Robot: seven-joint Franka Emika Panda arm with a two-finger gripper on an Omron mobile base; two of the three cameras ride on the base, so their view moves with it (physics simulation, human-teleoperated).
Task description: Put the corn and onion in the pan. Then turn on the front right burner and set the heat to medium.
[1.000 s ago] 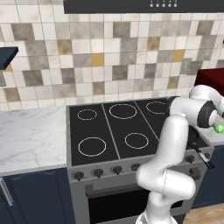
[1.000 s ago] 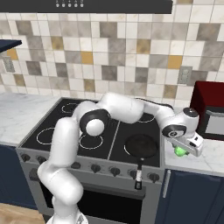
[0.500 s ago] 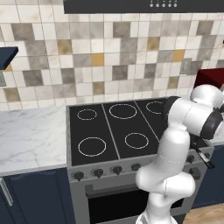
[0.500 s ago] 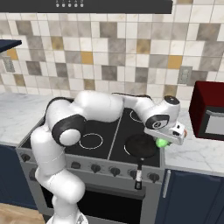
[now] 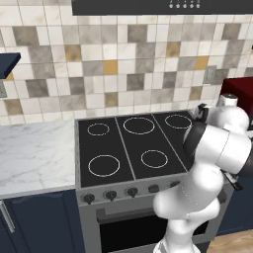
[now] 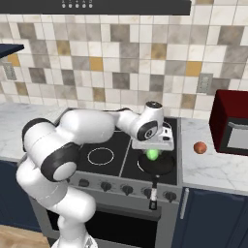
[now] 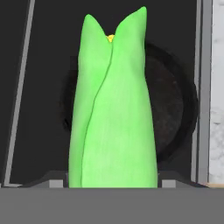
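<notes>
Swung inward from the counter's edge, the gripper (image 6: 153,148) now hangs over the one pan (image 6: 156,164), jaws clamped on the single corn (image 6: 153,154). One onion (image 6: 200,147) sits on the marble beside a red appliance (image 6: 231,127). Hand view: corn (image 7: 113,105) covers the pan (image 7: 173,109) below.

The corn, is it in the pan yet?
Not yet. The corn hangs in the tool, just above the black pan. In the hand view the pan lies behind it.
</notes>
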